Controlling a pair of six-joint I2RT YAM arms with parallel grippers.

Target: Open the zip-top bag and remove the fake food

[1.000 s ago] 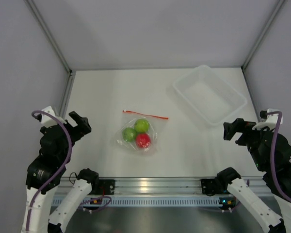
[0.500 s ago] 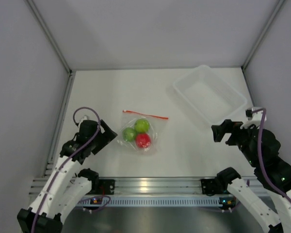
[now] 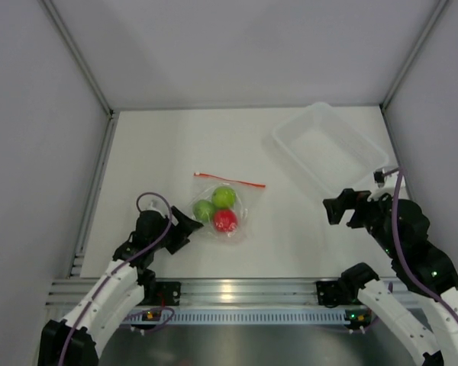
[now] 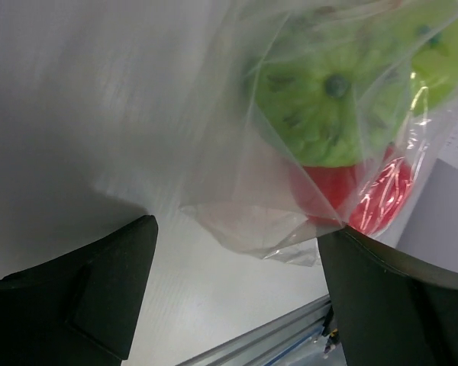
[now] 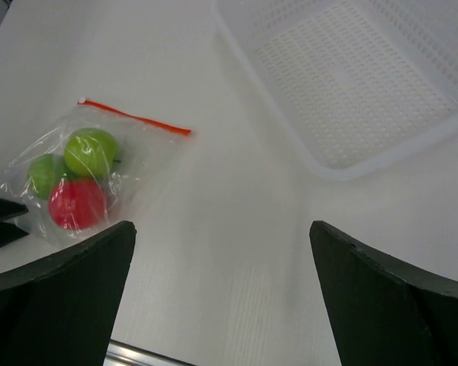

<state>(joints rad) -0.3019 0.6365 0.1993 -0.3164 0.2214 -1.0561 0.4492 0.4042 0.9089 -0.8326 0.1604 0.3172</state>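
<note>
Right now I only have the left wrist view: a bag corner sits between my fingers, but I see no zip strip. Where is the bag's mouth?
Observer: The zip strip runs along the far edge of the zip-top bag, the side away from the left gripper.
Operator: And the other arm?
Observer: The right gripper is open, well off to the bag's right, touching nothing.
Operator: Is there anywhere to put the fruit?
Observer: A clear tub stands at the table's far right with nothing in it.
</note>
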